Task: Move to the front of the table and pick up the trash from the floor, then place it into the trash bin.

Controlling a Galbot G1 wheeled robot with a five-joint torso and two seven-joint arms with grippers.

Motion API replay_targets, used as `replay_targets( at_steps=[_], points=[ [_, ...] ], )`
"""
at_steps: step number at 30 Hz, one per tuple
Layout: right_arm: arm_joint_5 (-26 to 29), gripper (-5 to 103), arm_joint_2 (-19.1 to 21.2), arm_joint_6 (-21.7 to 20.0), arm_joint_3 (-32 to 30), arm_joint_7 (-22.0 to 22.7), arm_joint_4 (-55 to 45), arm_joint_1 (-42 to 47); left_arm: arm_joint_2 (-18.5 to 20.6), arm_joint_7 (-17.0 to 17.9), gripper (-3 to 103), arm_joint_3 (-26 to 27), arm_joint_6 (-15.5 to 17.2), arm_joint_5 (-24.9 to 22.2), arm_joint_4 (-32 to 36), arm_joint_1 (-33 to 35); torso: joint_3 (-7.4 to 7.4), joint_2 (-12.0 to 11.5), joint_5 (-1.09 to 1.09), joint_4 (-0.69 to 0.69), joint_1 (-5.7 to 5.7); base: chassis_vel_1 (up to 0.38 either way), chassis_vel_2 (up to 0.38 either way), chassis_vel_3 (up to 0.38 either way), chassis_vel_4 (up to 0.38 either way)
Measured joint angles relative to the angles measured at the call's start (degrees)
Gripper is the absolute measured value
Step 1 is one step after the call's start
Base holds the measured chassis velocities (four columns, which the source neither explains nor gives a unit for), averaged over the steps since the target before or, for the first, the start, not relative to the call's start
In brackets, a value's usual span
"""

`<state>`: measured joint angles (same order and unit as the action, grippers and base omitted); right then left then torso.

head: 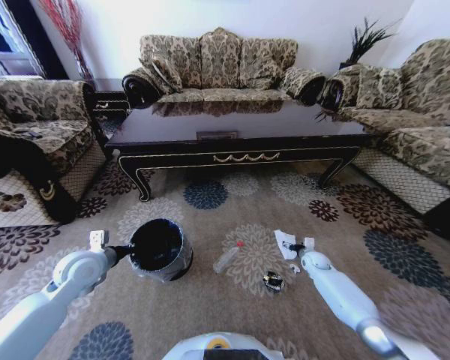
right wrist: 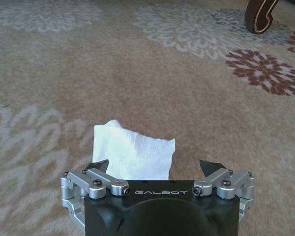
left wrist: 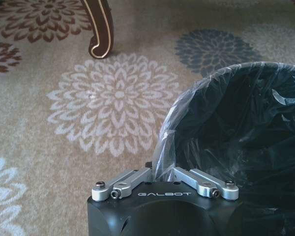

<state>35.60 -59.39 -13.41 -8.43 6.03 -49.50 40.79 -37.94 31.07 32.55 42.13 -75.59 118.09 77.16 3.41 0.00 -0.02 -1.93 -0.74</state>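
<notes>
My right gripper (right wrist: 155, 169) hangs with its jaws spread over the white paper (right wrist: 133, 153) on the carpet (right wrist: 137, 88), not yet grasped, while my left gripper (left wrist: 162, 172) is pinched on the rim of the trash bin (head: 161, 247) at ten o'clock. Between them lie the plastic bottle (head: 229, 256) and dark wrapper (head: 273, 281), uncollected, and at twelve o'clock stands the coffee table (head: 240, 133); I judge that the approach is done and all the picking is left.

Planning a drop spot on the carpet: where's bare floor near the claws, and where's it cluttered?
Free: carpet between the trash bin and the table front rail, and the floor right of the right claw. Crowded: between bin and right claw lie the bottle, dark wrapper and white paper, which sits between that claw's open fingers. The left claw grips the bin's rim.
</notes>
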Motion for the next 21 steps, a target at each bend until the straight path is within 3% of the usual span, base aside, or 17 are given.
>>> replay_targets(
  at_steps=[10, 14, 15, 18, 21],
  points=[
    [-0.8, 103, -3.4, -0.5, 0.9, -0.3, 3.1, -1.7, 0.2, 0.0, 0, -0.2, 0.0, -0.1, -0.2, -0.2, 0.00, 0.0, 0.02, -0.02, 0.00, 0.000, 0.000, 0.000, 0.000],
    [-1.9, 97, -4.1, -0.6, 1.1, -0.3, 3.6, -1.3, -0.1, 0.0, 0, -0.3, 0.0, 0.0, -0.3, 0.0, -0.01, 0.0, 0.02, -0.01, 0.00, 0.000, 0.000, 0.000, 0.000],
    [-2.4, 87, -4.3, -0.6, 1.1, -0.4, 3.9, -1.2, -0.2, 0.0, 0, -0.4, 0.0, 0.0, -0.3, 0.0, 0.00, 0.0, 0.02, -0.02, 0.00, 0.000, 0.000, 0.000, 0.000],
    [-2.8, 82, -4.4, -0.6, 1.2, -0.5, 4.1, -1.1, -0.2, 0.0, 0, -0.4, 0.0, 0.1, -0.2, 0.1, 0.00, 0.0, 0.02, -0.02, 0.00, 0.000, 0.000, 0.000, 0.000],
    [-3.4, 65, -4.3, -0.5, 1.2, -0.6, 4.1, -0.9, -0.1, 0.0, 0, -0.3, 0.0, 0.1, 0.1, 0.6, 0.00, 0.0, 0.02, -0.02, 0.00, 0.000, 0.000, 0.000, 0.000]
  ],
)
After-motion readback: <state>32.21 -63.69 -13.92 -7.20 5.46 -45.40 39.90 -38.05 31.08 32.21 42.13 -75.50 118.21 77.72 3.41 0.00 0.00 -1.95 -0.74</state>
